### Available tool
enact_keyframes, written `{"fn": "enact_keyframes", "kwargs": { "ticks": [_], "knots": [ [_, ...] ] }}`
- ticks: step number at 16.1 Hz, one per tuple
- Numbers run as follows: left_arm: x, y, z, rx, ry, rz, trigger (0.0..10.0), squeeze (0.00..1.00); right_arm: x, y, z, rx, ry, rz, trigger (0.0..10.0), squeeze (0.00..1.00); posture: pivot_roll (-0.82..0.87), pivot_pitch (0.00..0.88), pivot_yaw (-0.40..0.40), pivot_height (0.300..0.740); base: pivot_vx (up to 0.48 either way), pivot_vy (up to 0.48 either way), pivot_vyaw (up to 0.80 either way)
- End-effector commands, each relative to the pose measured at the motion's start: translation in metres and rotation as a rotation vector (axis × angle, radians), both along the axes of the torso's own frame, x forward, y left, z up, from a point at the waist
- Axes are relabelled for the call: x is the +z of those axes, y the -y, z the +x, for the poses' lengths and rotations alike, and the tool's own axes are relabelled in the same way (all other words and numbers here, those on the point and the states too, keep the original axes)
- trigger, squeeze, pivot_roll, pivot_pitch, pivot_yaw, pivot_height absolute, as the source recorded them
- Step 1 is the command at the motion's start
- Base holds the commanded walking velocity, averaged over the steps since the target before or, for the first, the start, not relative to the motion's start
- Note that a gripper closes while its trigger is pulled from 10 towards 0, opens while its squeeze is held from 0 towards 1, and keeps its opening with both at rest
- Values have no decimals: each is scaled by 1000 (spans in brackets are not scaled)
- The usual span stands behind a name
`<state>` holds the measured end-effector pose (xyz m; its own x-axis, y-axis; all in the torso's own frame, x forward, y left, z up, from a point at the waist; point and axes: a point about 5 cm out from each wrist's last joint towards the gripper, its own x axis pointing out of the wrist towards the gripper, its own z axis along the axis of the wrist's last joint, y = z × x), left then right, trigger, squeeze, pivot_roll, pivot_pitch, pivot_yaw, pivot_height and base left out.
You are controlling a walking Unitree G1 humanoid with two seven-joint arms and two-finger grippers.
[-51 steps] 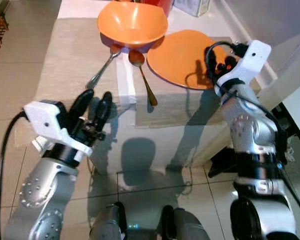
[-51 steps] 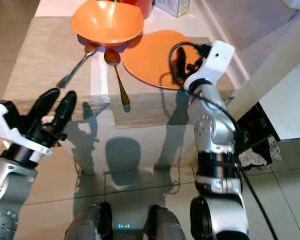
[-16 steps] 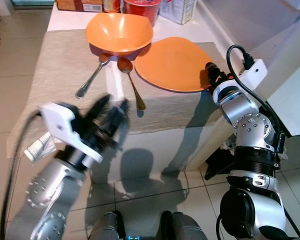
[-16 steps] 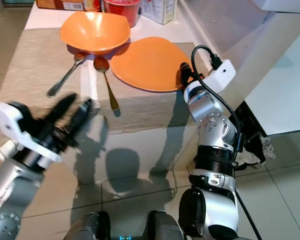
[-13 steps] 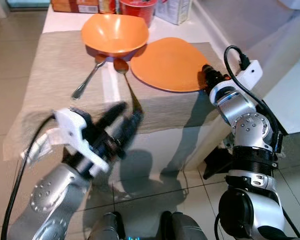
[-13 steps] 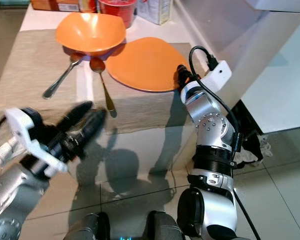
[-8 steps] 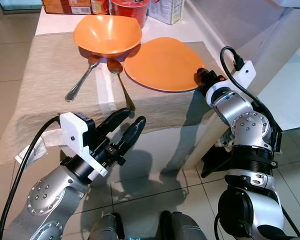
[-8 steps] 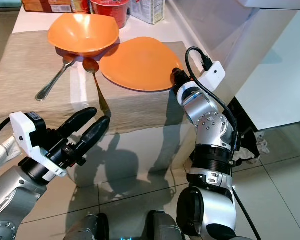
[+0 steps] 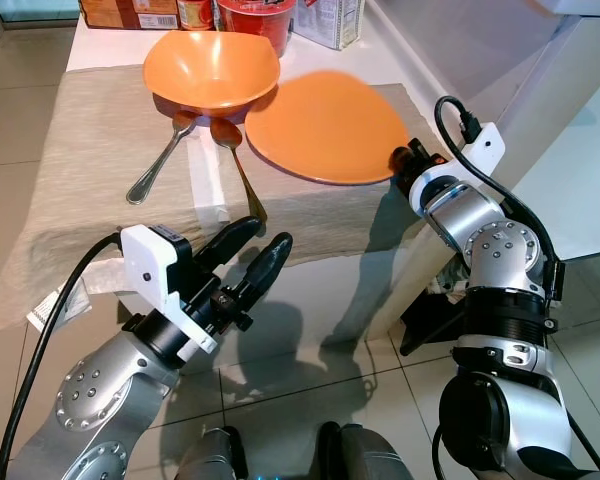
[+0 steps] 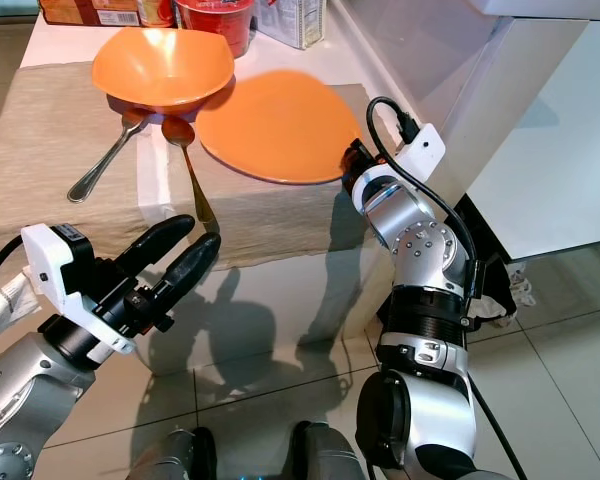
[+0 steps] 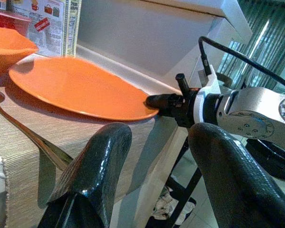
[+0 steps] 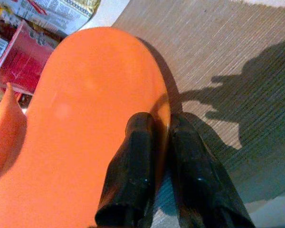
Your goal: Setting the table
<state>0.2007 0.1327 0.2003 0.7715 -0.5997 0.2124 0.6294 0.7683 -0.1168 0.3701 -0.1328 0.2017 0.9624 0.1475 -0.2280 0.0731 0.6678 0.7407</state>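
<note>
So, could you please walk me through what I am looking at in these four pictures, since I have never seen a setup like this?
This is a humanoid robot with two silver arms, each ending in two long black fingers. Two pictures come from cameras on its head, looking down; the other two come from cameras on each wrist, looking along the fingers. Before it stands a table with a beige cloth. On it lie an orange bowl, an orange plate, a fork and a spoon, with packages at the far edge. The right gripper pinches the plate's rim, one finger above and one below. The left gripper hovers open near the table's front edge, holding nothing.
</note>
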Motion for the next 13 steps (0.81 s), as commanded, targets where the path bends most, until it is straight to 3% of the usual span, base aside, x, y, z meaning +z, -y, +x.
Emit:
{"fn": "enact_keyframes", "kwargs": {
  "ticks": [1,8,10,13],
  "knots": [
    [3,3,-4,-10,15,3,10000,0,-29,-9,-4,55,-150,-27,0,0,-46,168,-67,740,0,0,0],
    [4,3,-2,-3,23,3,10000,0,-25,11,-4,-43,-146,-46,0,0,-51,161,-67,740,0,0,0],
    [5,3,-1,-1,25,5,10000,0,-16,29,-7,-129,-87,-46,0,0,-55,163,-63,740,0,0,0],
    [5,3,1,-4,27,4,10000,0,-6,36,-18,-128,31,-40,0,0,-68,165,-56,740,0,0,0]
  ]
}}
